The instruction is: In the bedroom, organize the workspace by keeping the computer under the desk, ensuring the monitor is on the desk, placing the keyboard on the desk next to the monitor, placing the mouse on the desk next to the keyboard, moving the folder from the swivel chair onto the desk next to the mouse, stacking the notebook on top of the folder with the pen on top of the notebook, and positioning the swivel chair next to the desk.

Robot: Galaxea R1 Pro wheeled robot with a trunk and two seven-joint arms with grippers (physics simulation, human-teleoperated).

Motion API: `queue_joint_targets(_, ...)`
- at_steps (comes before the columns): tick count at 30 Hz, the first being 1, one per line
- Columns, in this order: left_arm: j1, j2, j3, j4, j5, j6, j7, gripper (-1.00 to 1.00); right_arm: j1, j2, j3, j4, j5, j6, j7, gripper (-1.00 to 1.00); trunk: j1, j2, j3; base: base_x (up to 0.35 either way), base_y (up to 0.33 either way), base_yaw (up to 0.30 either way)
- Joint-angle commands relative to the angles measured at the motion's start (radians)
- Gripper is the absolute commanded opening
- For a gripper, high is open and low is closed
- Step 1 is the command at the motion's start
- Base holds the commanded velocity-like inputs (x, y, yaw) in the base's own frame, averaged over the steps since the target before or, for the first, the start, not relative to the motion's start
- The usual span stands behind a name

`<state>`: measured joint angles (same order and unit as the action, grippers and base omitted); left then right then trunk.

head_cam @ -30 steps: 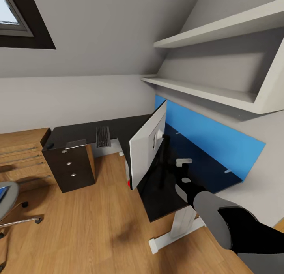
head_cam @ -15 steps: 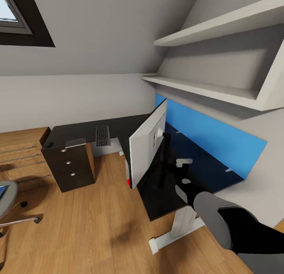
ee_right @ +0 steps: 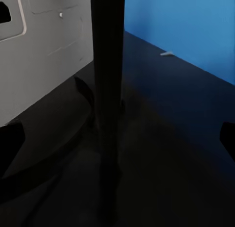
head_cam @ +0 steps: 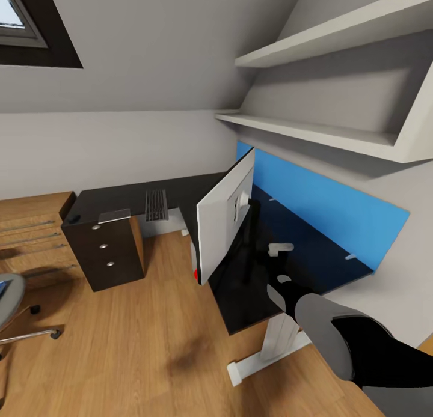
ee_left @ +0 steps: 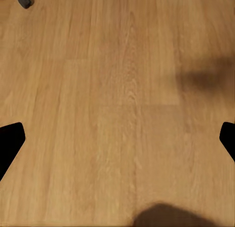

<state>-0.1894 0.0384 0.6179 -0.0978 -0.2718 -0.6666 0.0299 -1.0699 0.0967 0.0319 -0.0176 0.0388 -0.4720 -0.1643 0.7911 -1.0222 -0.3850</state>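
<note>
The monitor (head_cam: 225,225) stands tilted on the glossy black desk (head_cam: 192,194), white back toward me, red dot at its lower corner. My right arm (head_cam: 337,339) reaches to its slim black stand (ee_right: 107,65), which rises between the fingers of my open right gripper (ee_right: 117,143). The keyboard (head_cam: 156,205) lies on the desk's far wing. At that wing's left end are the greyish notebook (head_cam: 114,216) and the small black mouse (head_cam: 73,219). The swivel chair (head_cam: 9,297) shows at the left edge. My left gripper (ee_left: 117,138) hangs open over bare wooden floor. Computer and pen are out of view.
A black drawer unit (head_cam: 108,258) stands under the desk's left end, low wooden shelving (head_cam: 33,231) beside it. White wall shelves (head_cam: 325,134) overhang the blue back panel (head_cam: 325,210). A white pedestal leg (head_cam: 273,345) is near my right arm.
The whole picture has shifted slightly, so the camera moved. The monitor, the other desk items and my right arm keep their places relative to one another.
</note>
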Motion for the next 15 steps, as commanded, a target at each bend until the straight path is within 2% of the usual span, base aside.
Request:
queue_joint_targets(1, -0.001, 0.0, 0.006, -0.019, -0.011, 0.028, 0.003, 1.0, -0.001, 0.0, 0.003, 0.001, 0.004, -0.002, -0.008, 1.0, 0.004, -0.008, -0.004, 0.0, 0.0, 0.0)
queue_joint_targets(8, -0.001, -0.005, 0.008, -0.239, 0.005, 0.336, -0.004, 1.0, -0.001, -0.001, 0.003, 0.002, 0.005, -0.003, -0.008, 1.0, 0.031, -0.057, -0.026, 0.0, 0.0, 0.0)
queue_joint_targets(11, -0.001, -0.013, 0.008, -0.357, 0.028, 0.471, -0.02, 1.0, -0.001, -0.001, 0.003, 0.002, 0.004, -0.003, -0.008, 1.0, 0.042, -0.078, -0.036, 0.0, 0.0, 0.0)
queue_joint_targets(15, -0.001, -0.039, 0.006, -0.489, 0.071, 0.64, -0.052, 1.0, -0.001, -0.001, 0.003, 0.002, 0.004, -0.004, -0.008, 1.0, 0.058, -0.106, -0.048, 0.0, 0.0, 0.0)
